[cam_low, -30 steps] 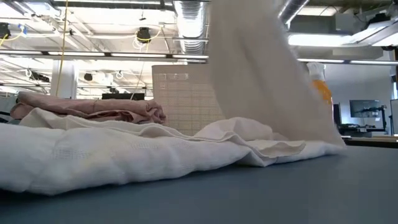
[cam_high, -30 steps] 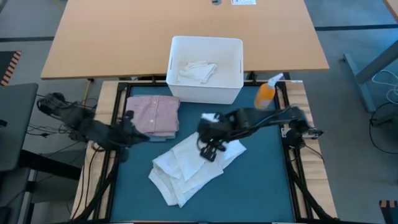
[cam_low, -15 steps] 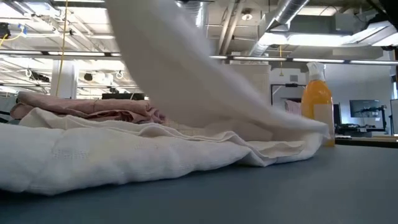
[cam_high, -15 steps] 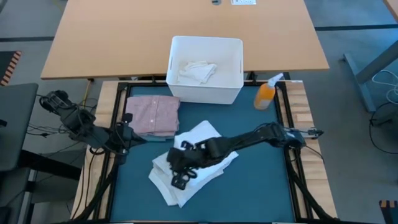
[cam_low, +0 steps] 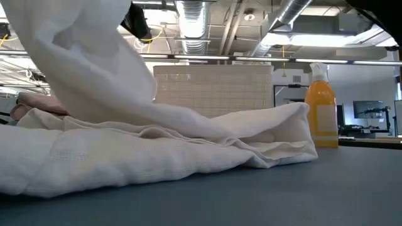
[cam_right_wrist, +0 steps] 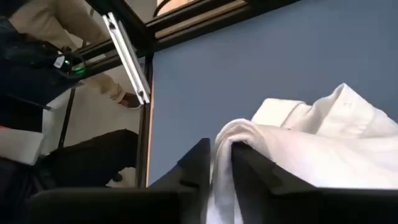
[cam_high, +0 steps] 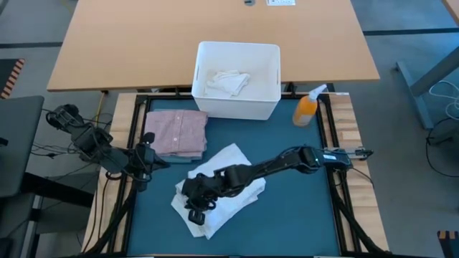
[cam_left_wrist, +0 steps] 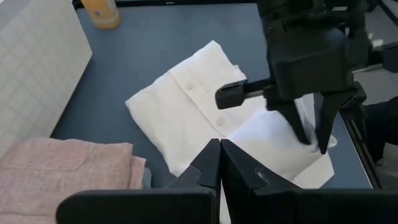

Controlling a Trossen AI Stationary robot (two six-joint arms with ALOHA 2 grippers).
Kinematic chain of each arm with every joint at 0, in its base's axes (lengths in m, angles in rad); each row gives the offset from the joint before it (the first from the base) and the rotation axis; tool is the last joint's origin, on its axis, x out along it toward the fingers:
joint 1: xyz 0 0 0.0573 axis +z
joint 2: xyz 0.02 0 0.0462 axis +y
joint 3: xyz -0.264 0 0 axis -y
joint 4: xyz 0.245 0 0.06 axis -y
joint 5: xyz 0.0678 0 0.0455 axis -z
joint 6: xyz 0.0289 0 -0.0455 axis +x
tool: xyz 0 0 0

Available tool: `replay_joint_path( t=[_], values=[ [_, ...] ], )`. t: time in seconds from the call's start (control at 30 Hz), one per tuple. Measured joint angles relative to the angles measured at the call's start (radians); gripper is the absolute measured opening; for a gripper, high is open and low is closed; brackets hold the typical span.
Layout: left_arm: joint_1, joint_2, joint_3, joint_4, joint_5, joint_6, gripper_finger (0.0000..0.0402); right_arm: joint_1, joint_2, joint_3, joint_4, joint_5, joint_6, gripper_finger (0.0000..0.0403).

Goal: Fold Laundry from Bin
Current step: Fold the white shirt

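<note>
1. The right gripper (cam_high: 195, 208) reaches across the teal mat (cam_high: 301, 222) to its near left, carrying one edge of the white shirt (cam_high: 228, 166) over the rest of the garment. Its fingers (cam_right_wrist: 252, 163) pinch a fold of that cloth between them.
2. The left gripper (cam_left_wrist: 219, 163) waits at the mat's left edge, fingers pressed together on nothing, just beside the folded pink shirt (cam_high: 177, 133).
3. The white bin (cam_high: 237, 105) stands beyond the mat with one pale cloth (cam_high: 227, 82) inside; an orange spray bottle (cam_high: 307, 107) is to its right.
4. The step in hand looks like a fold-over of the white shirt. Next, the carried edge likely needs laying flat and releasing.
5. A second ago this gripper hung over the shirt's right side; it has since swept left, dragging the cloth along.
</note>
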Motion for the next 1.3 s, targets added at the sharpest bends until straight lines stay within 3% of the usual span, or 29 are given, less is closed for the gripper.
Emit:
replay_joint_path(
  t=[0.2,0.4,0.47,0.57,0.63,0.73,0.8,0.9,0.97,1.17,1.3],
  values=[
    [0.000,0.000,0.000,0.000,0.000,0.000,0.0000,-0.021,-0.012,0.000,-0.048,-0.018,-0.003,0.0156],
    [0.000,0.001,0.000,-0.015,0.006,-0.020,0.0000,-0.068,-0.042,-0.001,-0.329,-0.209,0.001,0.0220],
    [0.000,0.009,-0.025,-0.007,0.028,-0.050,0.0000,-0.061,-0.076,-0.001,-0.505,-0.131,-0.049,0.0226],
    [-0.009,0.024,-0.115,0.041,0.122,-0.086,0.0000,-0.016,-0.123,0.001,-0.720,0.122,-0.079,0.0226],
    [-0.011,0.046,-0.188,0.124,0.164,-0.086,0.0000,0.010,-0.141,0.000,-0.799,0.232,-0.078,0.0222],
    [-0.009,0.078,-0.280,0.301,0.242,-0.029,0.0000,0.029,-0.156,0.000,-0.814,0.269,-0.081,0.0215],
    [-0.010,0.107,-0.330,0.395,0.356,0.024,0.0000,0.038,-0.167,-0.042,-0.825,0.283,-0.105,0.0211],
    [-0.015,0.148,-0.375,0.493,0.521,0.057,0.0000,0.047,-0.216,-0.210,-0.782,0.338,-0.091,0.0203],
    [-0.024,0.173,-0.390,0.530,0.549,0.057,0.0000,0.056,-0.294,-0.388,-0.670,0.371,-0.067,0.0198],
    [-0.036,0.292,-0.391,0.678,0.447,0.154,0.0002,0.055,-0.656,-0.965,-0.153,0.382,0.119,0.0186],
    [-0.034,0.383,-0.380,0.795,0.435,0.284,0.0020,0.087,-0.835,-1.217,0.128,0.370,0.201,0.0185]
  ],
)
